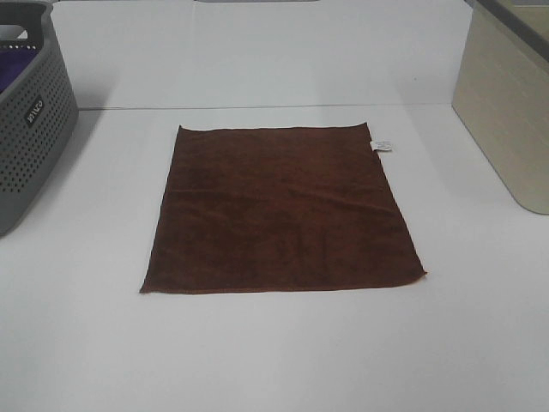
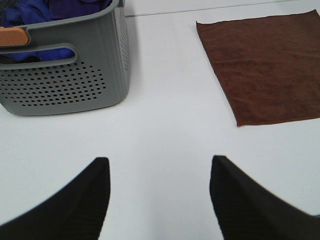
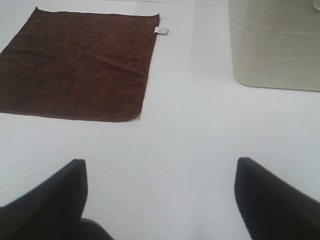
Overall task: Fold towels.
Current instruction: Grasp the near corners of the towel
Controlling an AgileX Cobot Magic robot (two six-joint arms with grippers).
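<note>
A dark reddish-brown terry towel [image 1: 279, 210] lies spread flat and unfolded on the white table, with a small white tag [image 1: 382, 145] at its far right corner. It also shows in the left wrist view [image 2: 265, 65] and in the right wrist view [image 3: 75, 67]. Neither gripper shows in the exterior high view. My left gripper [image 2: 157, 175] is open and empty above bare table, well short of the towel's near left corner. My right gripper [image 3: 160, 175] is open and empty above bare table, short of the towel's near right corner.
A grey perforated basket [image 1: 30, 129] stands at the left edge, holding purple and blue cloth [image 2: 50, 10]. A beige bin [image 1: 506, 112] stands at the right [image 3: 275, 45]. White table surrounds the towel.
</note>
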